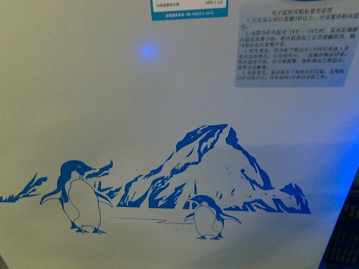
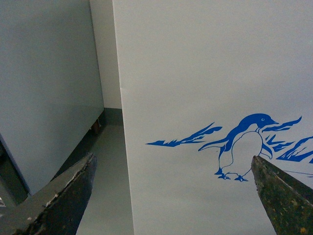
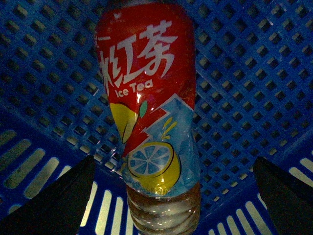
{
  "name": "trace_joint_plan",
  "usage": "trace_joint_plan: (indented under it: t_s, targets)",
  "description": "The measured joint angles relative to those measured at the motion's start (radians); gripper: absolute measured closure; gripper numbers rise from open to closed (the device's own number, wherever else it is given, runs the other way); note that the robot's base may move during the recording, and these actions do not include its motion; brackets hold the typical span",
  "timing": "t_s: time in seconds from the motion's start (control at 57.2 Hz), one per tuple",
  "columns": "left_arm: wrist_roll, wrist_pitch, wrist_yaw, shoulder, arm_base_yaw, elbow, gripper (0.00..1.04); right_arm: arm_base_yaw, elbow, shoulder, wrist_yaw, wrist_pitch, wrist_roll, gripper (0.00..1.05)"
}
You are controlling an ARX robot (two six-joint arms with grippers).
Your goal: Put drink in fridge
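The drink (image 3: 151,112) is a clear bottle of amber liquid with a red label, white characters and a lemon picture. It lies in a blue perforated basket (image 3: 244,73); its cap is out of view. My right gripper (image 3: 173,169) is open, its two dark fingers spread either side of the bottle, not touching it. The fridge (image 1: 168,112) fills the front view: a white wall with blue penguin-and-mountain graphic. It also shows in the left wrist view (image 2: 205,88). My left gripper (image 2: 173,164) is open and empty, close to the fridge's front wall by its corner.
A grey cabinet side (image 2: 44,88) stands beside the fridge across a narrow gap of grey floor (image 2: 105,161). A grey instruction sticker (image 1: 291,45) and a blue-edged label (image 1: 188,8) sit high on the fridge wall. The basket's walls surround the bottle.
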Motion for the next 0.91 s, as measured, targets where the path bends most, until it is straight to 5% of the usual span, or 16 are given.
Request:
trace_joint_plan:
  t_s: [0.909]
  targets:
    - [0.0,0.0,0.0,0.0,0.0,0.0,0.08,0.026,0.34,0.306,-0.054,-0.094,-0.101,0.08]
